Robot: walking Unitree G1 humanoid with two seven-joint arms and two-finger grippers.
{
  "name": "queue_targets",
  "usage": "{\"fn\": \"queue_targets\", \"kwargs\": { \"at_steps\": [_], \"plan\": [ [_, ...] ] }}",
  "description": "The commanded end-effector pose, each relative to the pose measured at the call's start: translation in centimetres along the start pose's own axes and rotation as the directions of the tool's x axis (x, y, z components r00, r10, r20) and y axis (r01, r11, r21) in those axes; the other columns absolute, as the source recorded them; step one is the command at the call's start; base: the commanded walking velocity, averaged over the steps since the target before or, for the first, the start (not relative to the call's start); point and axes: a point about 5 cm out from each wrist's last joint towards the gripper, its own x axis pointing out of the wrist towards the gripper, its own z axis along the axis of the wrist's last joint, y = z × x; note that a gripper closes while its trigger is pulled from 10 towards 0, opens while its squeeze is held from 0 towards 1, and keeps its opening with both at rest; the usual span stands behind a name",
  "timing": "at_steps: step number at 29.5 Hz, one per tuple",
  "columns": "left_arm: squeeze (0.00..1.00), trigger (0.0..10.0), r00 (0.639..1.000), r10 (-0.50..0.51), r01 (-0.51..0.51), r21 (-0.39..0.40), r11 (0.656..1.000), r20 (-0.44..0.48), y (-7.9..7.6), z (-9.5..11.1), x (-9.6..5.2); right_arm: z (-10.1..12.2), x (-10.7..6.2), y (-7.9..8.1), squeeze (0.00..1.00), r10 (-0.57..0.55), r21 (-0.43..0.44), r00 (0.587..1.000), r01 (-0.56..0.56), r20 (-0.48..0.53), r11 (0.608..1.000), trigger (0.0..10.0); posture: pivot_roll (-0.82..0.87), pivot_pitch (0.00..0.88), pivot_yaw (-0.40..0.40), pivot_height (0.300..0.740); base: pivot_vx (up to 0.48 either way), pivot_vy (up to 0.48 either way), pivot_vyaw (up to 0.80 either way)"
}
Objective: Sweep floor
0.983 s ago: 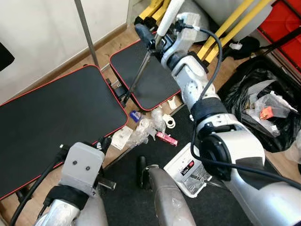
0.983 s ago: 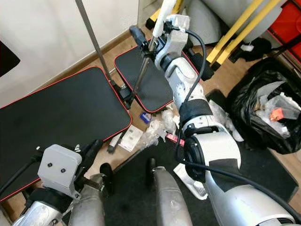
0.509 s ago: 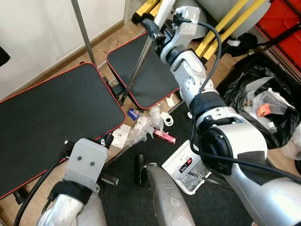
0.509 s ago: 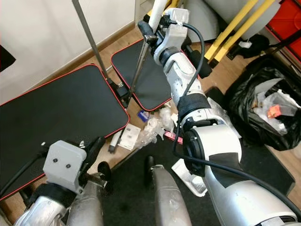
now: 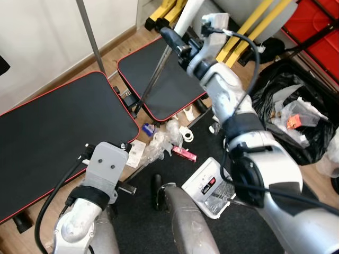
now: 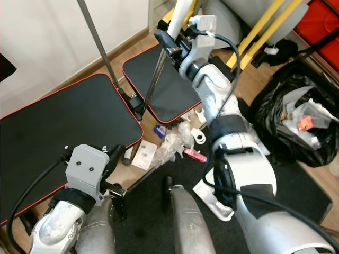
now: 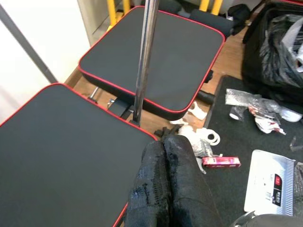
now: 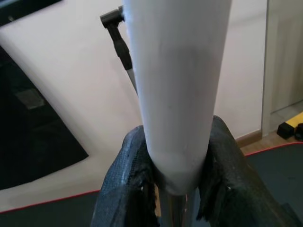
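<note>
Wood floor (image 5: 296,174) with 2 black mats; litter pile (image 5: 169,138) sits between them. Right gripper (image 8: 175,182) clamps the broom handle (image 8: 177,71) (head hidden, top cut off). Left gripper (image 7: 165,156) fingers pressed together, holding nothing.

The wooden floor (image 5: 69,74) carries two black red-edged pads (image 5: 58,127), one near left and one farther right. Between them and a dark mat (image 5: 143,211) lie white wrappers (image 5: 159,143), a pink box (image 5: 184,154) and a blue scrap (image 5: 149,128). A white dustpan (image 5: 209,185) rests on the mat.
</note>
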Motion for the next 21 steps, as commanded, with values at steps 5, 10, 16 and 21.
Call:
{"fn": "queue_targets", "kwargs": {
  "at_steps": [5,10,16,21],
  "plan": [
    [0.00,10.0,0.999,0.030,-0.031,-0.040,0.999,-0.016,-0.1,-0.9,0.6,0.6,-0.9,0.6,0.00,0.056,0.067,0.998,-0.055,0.001,0.996,0.0,-0.06,0.310,-0.240,0.740,0.000,0.000,0.00],
    [0.00,10.0,0.999,0.030,-0.031,-0.045,0.999,-0.011,0.0,-1.3,1.5,0.0,-1.5,1.7,0.00,0.106,0.046,0.992,-0.103,-0.063,0.994,0.0,-0.06,0.287,-0.235,0.740,0.000,0.000,0.00],
    [0.00,10.0,0.999,0.034,-0.034,-0.048,0.998,-0.004,0.0,-1.5,2.2,0.5,-1.7,2.7,0.00,0.104,-0.019,0.990,-0.106,-0.090,0.994,0.0,-0.07,0.272,-0.232,0.740,0.000,0.000,0.00],
    [0.00,10.0,0.999,0.034,-0.034,-0.052,0.998,0.001,0.0,-1.7,2.6,1.6,-1.9,4.1,0.00,0.206,0.013,0.977,-0.206,-0.058,0.979,0.0,-0.07,0.262,-0.231,0.740,0.000,0.000,0.00]
  ]
}}
